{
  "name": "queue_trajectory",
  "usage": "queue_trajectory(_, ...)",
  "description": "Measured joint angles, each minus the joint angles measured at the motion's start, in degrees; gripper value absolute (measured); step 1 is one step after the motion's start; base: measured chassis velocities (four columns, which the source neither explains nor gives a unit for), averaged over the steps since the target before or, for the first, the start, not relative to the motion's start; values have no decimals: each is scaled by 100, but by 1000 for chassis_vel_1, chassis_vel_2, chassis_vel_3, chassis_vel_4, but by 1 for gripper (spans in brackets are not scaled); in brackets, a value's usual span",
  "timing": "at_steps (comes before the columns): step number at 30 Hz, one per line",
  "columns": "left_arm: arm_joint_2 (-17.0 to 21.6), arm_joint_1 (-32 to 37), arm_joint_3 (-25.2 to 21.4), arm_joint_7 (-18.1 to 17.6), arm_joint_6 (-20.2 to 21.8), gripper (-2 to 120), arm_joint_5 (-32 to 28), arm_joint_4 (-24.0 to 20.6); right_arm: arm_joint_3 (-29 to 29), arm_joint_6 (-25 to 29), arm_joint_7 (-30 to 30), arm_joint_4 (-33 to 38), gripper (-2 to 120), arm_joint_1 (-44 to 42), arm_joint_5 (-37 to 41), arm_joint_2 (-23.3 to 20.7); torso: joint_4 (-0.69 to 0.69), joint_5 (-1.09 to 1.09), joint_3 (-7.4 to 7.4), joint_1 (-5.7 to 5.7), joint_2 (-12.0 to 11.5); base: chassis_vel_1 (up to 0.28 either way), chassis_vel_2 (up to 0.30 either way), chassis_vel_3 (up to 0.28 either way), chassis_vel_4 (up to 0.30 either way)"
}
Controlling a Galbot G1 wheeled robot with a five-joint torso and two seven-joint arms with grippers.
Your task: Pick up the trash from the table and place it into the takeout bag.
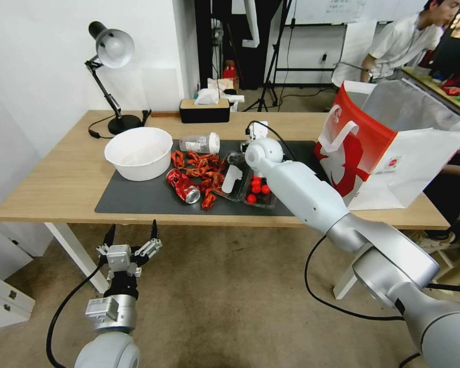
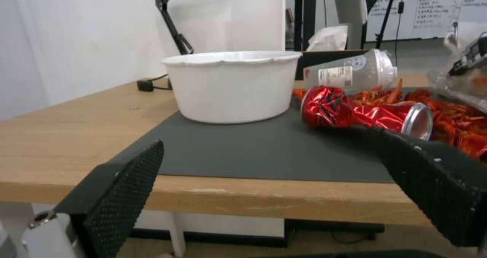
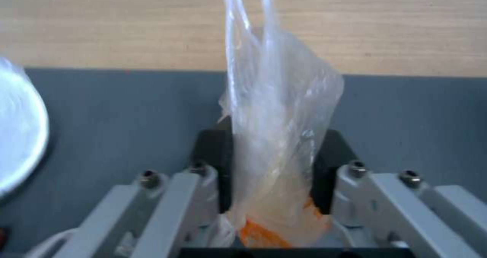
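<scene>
On the table (image 1: 61,179), grey mat (image 1: 143,197).

Bright, even light; blurred wrist views

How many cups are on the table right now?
1. A clear cup with a white lid lies on its side on the dark mat, behind the crushed can and right of the white bowl. The right arm may hide others.

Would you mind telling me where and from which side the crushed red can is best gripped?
Probably across its dented red middle, coming down from above. The crushed red can lies on its side on the dark mat, silver end towards the table's front edge, red scraps crowding its far side. The open left gripper, below the table edge, is nearer.
</scene>
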Motion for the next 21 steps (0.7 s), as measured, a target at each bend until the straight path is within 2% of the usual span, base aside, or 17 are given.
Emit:
queue_trajectory(2,-1,4,1,0,0,100,3,-1,42,108,-115,72,19,-3,-50,-53,1,0,0,0,0,0,0,0,0)
queue_trajectory(3,-1,4,1,0,0,100,3,-1,42,108,-115,72,19,-3,-50,-53,1,0,0,0,0,0,0,0,0)
queue_trajectory(6,3,1,1,0,0,100,4,-11,53,370,-314,365,3,-2,-179,-258,0,0,0,0,0,0,0,0,0)
queue_trajectory(8,5,-2,2,-1,0,100,4,-11,52,410,-379,548,0,-2,-228,-365,-1,1,0,0,0,0,0,0,0)
queue_trajectory(17,2,-26,41,-5,0,100,13,-13,-61,536,-558,1388,0,126,-481,-805,0,1,0,0,0,0,0,0,0)
queue_trajectory(21,1,-15,33,-8,-1,100,15,-27,-57,802,-602,1788,0,246,-722,-1015,1,0,0,0,0,0,0,0,0)
